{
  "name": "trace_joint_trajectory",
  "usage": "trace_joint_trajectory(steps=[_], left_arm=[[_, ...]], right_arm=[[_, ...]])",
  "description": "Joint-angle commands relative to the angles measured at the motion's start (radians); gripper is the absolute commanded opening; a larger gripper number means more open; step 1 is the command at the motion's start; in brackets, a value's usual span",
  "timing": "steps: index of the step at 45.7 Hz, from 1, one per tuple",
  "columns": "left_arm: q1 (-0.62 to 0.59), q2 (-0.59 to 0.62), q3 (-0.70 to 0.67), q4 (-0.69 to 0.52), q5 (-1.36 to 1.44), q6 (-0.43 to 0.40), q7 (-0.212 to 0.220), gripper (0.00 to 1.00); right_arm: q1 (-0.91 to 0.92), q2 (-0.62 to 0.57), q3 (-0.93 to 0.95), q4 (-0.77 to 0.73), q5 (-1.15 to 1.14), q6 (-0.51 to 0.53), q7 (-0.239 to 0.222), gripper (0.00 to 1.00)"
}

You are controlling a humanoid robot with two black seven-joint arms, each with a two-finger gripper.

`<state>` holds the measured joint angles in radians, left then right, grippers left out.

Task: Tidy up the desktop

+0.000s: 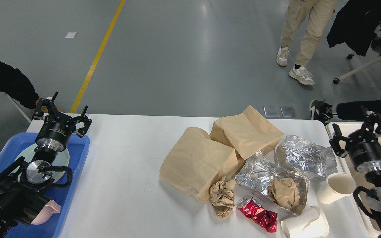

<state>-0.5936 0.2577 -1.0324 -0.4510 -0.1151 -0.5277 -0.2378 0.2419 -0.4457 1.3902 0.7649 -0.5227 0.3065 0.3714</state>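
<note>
Bags (210,152), foil (304,155), cups (336,186) across desktop (124,172).

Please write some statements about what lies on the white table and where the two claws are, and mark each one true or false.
1. Both claws, the left claw and the right claw, hold nothing. True.
2. The red crushed can lies in the blue tray. False: it lies on the desktop, near its front edge.
3. Two brown paper bags lie near the middle of the desktop. True.
4. Both paper cups stand upright. False: both lie on their sides.
5. The left claw is above the far end of the blue tray. True.
</note>
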Motion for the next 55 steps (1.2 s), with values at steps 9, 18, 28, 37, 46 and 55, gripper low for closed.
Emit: trace_joint_trajectory(steps=[9, 18, 28, 37, 46, 55], left_arm=[[0.000, 0.000, 0.000, 0.000, 0.000, 0.000, 0.000, 0.96], [0.000, 0.000, 0.000, 0.000, 0.000, 0.000, 0.000, 0.96], [0.000, 0.000, 0.000, 0.000, 0.000, 0.000, 0.000, 0.96], [0.000, 0.000, 0.000, 0.000, 0.000, 0.000, 0.000, 0.96], [0.000, 0.000, 0.000, 0.000, 0.000, 0.000, 0.000, 0.96], [0.000, 0.000, 0.000, 0.000, 0.000, 0.000, 0.000, 0.96]], right_arm=[[0.196, -0.557, -0.581, -0.059, 0.012, 0.025, 0.000, 1.00], [0.591, -0.804, -0.985, -0.016, 0.059, 0.051, 0.000, 1.00], [0.763, -0.938, -1.030, 0.013, 0.076, 0.183, 0.003, 1.00], [0.766, -1.050, -1.047, 0.097, 0.076, 0.302, 0.000, 1.00], [0.767, -1.062, -1.042, 0.120, 0.079, 0.385, -0.002, 1.00], [0.764, -1.062, -1.076, 0.109, 0.078, 0.390, -0.002, 1.00]])
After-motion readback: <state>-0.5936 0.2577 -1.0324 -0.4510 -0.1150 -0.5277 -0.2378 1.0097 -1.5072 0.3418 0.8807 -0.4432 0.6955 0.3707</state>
